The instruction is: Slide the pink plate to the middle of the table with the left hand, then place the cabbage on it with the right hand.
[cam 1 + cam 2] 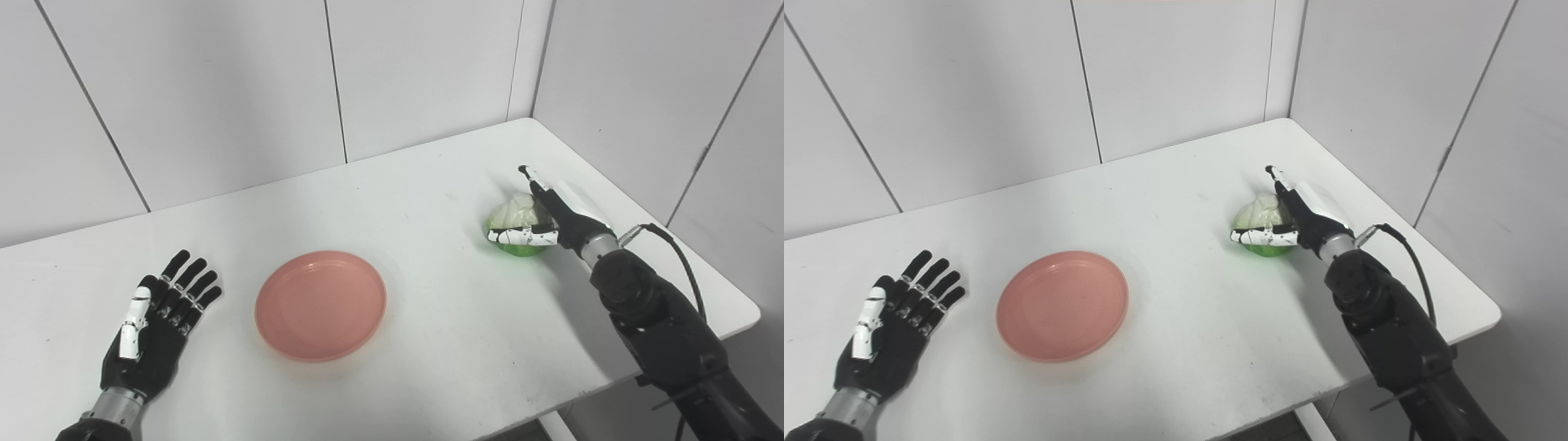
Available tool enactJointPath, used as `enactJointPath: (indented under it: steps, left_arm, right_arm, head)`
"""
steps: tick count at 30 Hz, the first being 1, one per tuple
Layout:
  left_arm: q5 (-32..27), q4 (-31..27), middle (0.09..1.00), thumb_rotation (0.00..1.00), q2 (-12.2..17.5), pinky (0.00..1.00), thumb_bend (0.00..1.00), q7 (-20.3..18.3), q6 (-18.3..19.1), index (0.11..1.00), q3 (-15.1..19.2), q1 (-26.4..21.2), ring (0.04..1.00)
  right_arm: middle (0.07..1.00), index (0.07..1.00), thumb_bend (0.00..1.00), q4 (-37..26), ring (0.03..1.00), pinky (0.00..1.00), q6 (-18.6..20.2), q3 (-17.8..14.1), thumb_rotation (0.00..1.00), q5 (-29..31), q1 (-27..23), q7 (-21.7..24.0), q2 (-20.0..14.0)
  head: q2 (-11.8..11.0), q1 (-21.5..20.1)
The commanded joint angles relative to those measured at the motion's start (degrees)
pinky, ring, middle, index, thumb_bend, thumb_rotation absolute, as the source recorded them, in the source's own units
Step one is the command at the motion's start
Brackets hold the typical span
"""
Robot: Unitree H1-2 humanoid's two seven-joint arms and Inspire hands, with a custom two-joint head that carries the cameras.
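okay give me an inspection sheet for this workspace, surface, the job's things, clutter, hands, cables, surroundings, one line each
Surface: white table, bare apart from the job's things; its right corner juts out past the right arm.
Job's things: pink plate lies flat and empty toward the left of centre; cabbage sits on the table at the right, apart from the plate.
Clutter: nothing seen.
Hands: left hand rests open, palm up, left of the plate, not touching it; right hand is at the cabbage, thumb across its front, fingers behind; whether it grips cannot be told.
Cables: black cable loops from the right wrist along the forearm.
Surroundings: white panelled walls behind and to the right.
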Motion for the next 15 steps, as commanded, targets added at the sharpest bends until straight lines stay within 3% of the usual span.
enactJointPath:
  steps: [1, 6, 7, 9, 12, 15]
  left_arm:
    - [0.5, 2.2, 0.904, 0.83, 0.0, 0.88, 0.46, 1.0, 2.6, 0.901, -0.3, 4.2, 0.886]
    - [0.6, 1.8, 0.904, 0.86, 0.0, 0.87, 0.45, 1.3, 2.9, 0.897, -0.3, 4.4, 0.884]
    - [0.4, 1.7, 0.908, 0.86, 0.0, 0.87, 0.44, 1.2, 3.1, 0.902, -0.3, 4.4, 0.887]
    - [0.2, 1.6, 0.91, 0.86, 0.1, 0.87, 0.44, 0.9, 3.3, 0.905, -0.2, 4.4, 0.888]
    - [0.2, 1.7, 0.911, 0.86, 0.2, 0.87, 0.44, 0.7, 3.1, 0.906, -0.3, 4.4, 0.888]
    - [0.1, 1.8, 0.907, 0.85, 0.3, 0.87, 0.45, 0.7, 3.1, 0.906, -0.4, 4.4, 0.886]
  right_arm:
    - [1.0, 1.0, 1.0, 0.4, 0.918, 0.74, 1.0, 0.1, 0.54, -1.0, -2.8, -0.4, -2.3]
    - [1.0, 1.0, 1.0, 2.5, 0.917, 0.74, 2.5, 0.8, 0.53, -0.8, -3.6, 0.2, -2.6]
    - [0.978, 1.0, 1.0, 2.9, 0.874, 0.67, 2.6, 0.8, 0.53, -0.6, -3.8, 0.3, -2.7]
    - [0.963, 1.0, 1.0, 3.4, 0.849, 0.63, 2.7, 0.8, 0.53, -0.4, -4.0, 0.4, -2.8]
    - [0.986, 1.0, 1.0, 4.0, 0.876, 0.65, 3.1, 0.1, 0.51, 0.8, -4.2, 0.5, -2.5]
    - [0.868, 1.0, 1.0, 4.7, 0.785, 0.57, 2.6, -0.2, 0.51, 1.4, -4.2, 0.0, -2.4]
  head:
    - [0.0, 0.1]
    - [0.1, 0.1]
    - [0.2, 0.2]
    - [0.3, 0.2]
    - [0.4, 0.2]
    - [0.4, 0.2]
